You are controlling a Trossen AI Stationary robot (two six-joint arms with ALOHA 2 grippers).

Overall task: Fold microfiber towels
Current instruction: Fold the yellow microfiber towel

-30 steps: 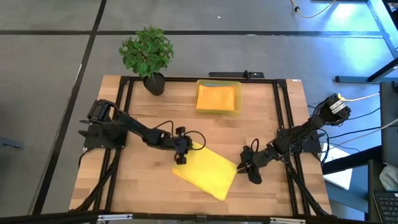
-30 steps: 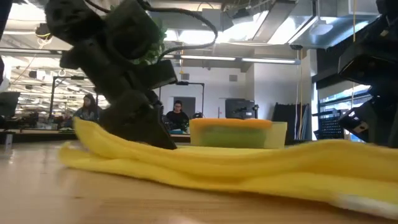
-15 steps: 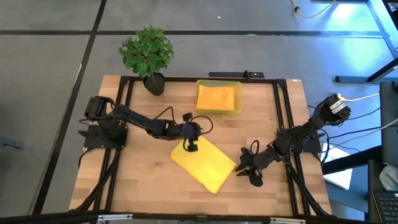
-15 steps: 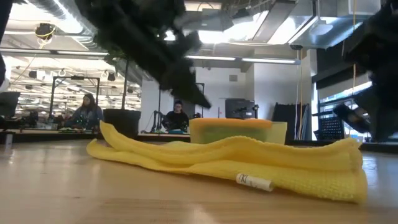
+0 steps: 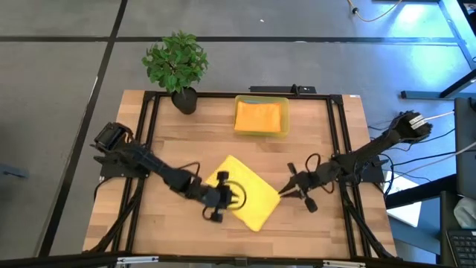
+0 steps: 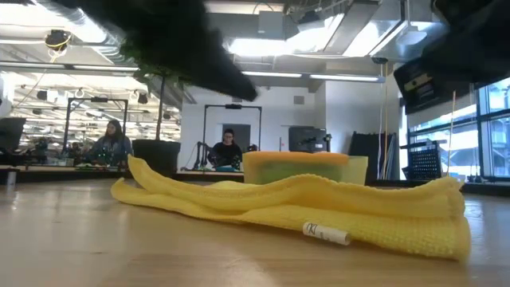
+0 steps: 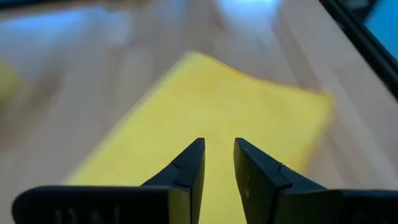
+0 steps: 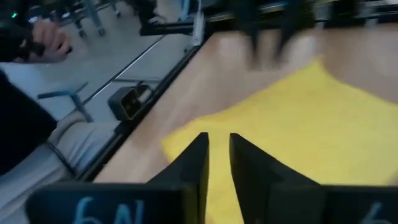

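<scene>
Where its hem lies, yellow towel's [image 6: 319, 209] unreadable label [image 6: 325, 233].

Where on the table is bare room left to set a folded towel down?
Bare wood lies between the potted plant and the left arm's base, and along the front edge below the yellow towel. The middle is crowded: left gripper, right gripper. The yellow bin holds a cloth.

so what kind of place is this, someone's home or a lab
Most likely a robotics lab or open workshop, not a home. The wooden table sits in a black metal frame on a concrete floor, and the low view shows people at workbenches under exposed ceiling ducts.
</scene>
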